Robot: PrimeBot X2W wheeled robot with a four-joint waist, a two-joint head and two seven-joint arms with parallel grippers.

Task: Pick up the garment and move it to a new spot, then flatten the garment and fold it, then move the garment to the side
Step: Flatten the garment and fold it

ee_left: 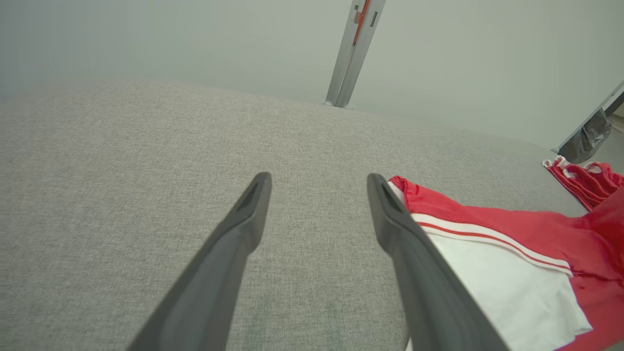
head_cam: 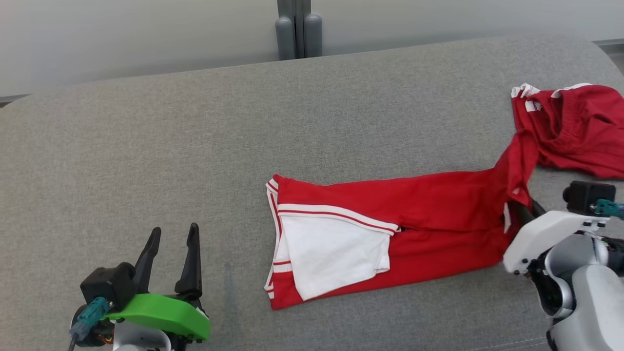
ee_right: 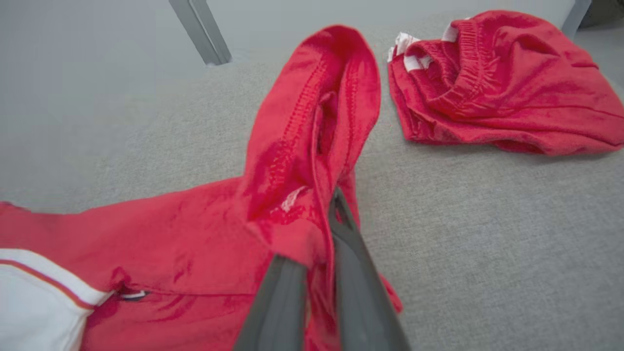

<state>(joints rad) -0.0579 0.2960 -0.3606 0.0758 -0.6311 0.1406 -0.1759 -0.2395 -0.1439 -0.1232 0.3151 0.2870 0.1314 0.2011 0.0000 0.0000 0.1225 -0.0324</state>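
The garment (head_cam: 429,204) is red with a white panel and white stripes, and it lies lengthwise on the grey padded surface (head_cam: 146,146). Its right end rises in a fold (ee_right: 312,122) pinched between the dark fingers of my right gripper (ee_right: 314,229), which is shut on it; in the head view the cloth covers the tips of the right gripper (head_cam: 524,210). Beyond the fold sits a separate bunched red garment (head_cam: 575,126) with an elastic band. My left gripper (head_cam: 174,229) stands open over bare surface to the left of the garment's striped end (ee_left: 487,243), holding nothing; the left gripper (ee_left: 319,178) is apart from the cloth.
The grey surface curves away to a back edge (head_cam: 312,58) with a grey metal post (head_cam: 295,29) and a pale wall behind it. Bare fabric stretches left of the garment and in front of it. The bunched garment lies near the right edge.
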